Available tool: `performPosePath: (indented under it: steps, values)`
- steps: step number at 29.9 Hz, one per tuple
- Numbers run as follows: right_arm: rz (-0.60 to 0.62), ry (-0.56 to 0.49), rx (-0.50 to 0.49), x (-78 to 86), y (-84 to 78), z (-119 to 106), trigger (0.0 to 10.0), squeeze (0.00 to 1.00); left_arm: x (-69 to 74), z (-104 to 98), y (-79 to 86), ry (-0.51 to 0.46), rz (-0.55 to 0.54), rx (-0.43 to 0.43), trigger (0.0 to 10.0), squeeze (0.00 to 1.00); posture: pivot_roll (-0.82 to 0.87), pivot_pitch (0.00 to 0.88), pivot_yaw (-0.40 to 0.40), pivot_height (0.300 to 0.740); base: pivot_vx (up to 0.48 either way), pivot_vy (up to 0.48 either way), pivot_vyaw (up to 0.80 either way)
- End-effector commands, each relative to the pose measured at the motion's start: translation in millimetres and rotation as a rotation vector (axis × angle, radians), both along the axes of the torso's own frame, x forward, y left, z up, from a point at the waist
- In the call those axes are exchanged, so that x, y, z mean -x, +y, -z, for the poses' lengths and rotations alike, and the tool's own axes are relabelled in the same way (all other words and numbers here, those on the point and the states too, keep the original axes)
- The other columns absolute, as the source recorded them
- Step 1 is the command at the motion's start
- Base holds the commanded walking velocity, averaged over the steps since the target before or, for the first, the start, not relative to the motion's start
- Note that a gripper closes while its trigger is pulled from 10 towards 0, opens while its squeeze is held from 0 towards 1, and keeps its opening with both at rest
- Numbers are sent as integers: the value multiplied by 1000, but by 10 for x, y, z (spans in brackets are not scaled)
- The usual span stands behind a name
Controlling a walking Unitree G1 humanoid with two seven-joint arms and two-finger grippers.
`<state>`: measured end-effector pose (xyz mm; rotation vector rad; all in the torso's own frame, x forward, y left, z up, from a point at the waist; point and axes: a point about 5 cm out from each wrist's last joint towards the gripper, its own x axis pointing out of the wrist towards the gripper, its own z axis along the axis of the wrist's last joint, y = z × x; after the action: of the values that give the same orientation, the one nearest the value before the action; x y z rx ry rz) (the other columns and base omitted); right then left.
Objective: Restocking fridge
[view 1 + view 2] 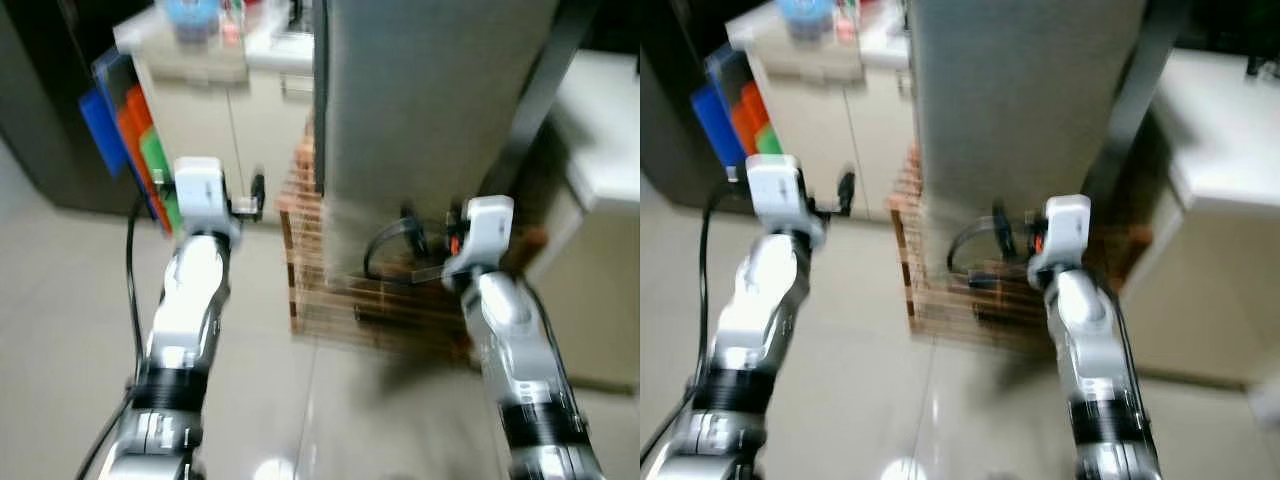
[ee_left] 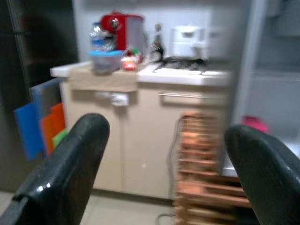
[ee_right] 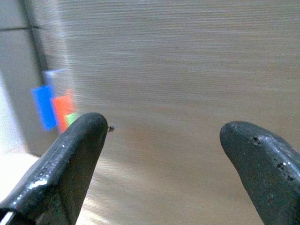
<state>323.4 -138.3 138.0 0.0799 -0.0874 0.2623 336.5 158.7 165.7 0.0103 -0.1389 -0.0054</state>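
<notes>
A tall grey fridge door stands straight ahead, blurred by motion. My left gripper is raised to its left, open and holding nothing, and faces a beige cabinet. My right gripper is also open and empty, close to the grey door surface. Both silver arms reach forward, the left wrist and the right wrist at about the same height.
A slatted wooden crate sits on the floor at the door's foot. The beige cabinet's counter carries a red appliance and a blue-lidded tub. Blue, orange and green boards lean at left. A white counter stands at right.
</notes>
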Motion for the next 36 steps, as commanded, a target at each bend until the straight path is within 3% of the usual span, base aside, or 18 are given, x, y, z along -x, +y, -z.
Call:
performPosePath:
  steps: [1,4,5,7,9,14,17,24,31,32,35,36]
  values:
    - [9,-19,9,-69,33,-61,10000,0,9,-14,-36,-4,19,-13,10000,0,-87,0,21,740,0,0,0]
    - [7,-26,10,-118,55,-96,10000,0,17,-1,-45,0,23,-11,10000,0,-84,0,23,740,0,0,0]
    - [-19,-46,16,-245,141,-187,10000,0,33,28,-52,7,25,-3,10000,0,-84,0,23,740,0,0,0]
    - [-19,-46,16,-245,141,-187,10000,0,33,28,-52,7,25,-3,10000,0,-84,0,23,740,0,0,0]
    - [-59,-53,42,-406,256,-276,10000,0,60,48,-77,9,32,-2,10000,0,-55,0,5,740,0,0,0]
    - [-74,-44,52,-498,310,-327,10000,0,87,50,-76,8,29,-16,10000,0,-42,4,-7,740,0,0,0]
    - [-80,-7,82,-730,494,-492,10000,0,173,112,-70,27,28,-29,10000,0,-29,21,-9,740,0,0,0]
    - [-139,-97,23,-837,769,-928,10000,0,204,107,-108,20,41,-83,10000,0,9,21,-27,740,0,0,0]
    - [-128,-155,-30,-699,557,-659,10000,0,199,62,-120,2,58,-66,10000,0,-34,26,-6,740,0,0,0]
    - [-110,-176,-30,-603,463,-555,10000,0,189,57,-139,4,78,-64,10000,0,-48,25,4,740,446,0,0]
    - [-90,-187,-28,-544,398,-512,10000,0,177,50,-142,3,81,-57,10000,0,-66,27,17,740,446,0,0]
    - [-53,-193,-25,-460,297,-450,10000,0,168,41,-152,1,90,-54,10000,0,-75,28,22,740,446,0,0]
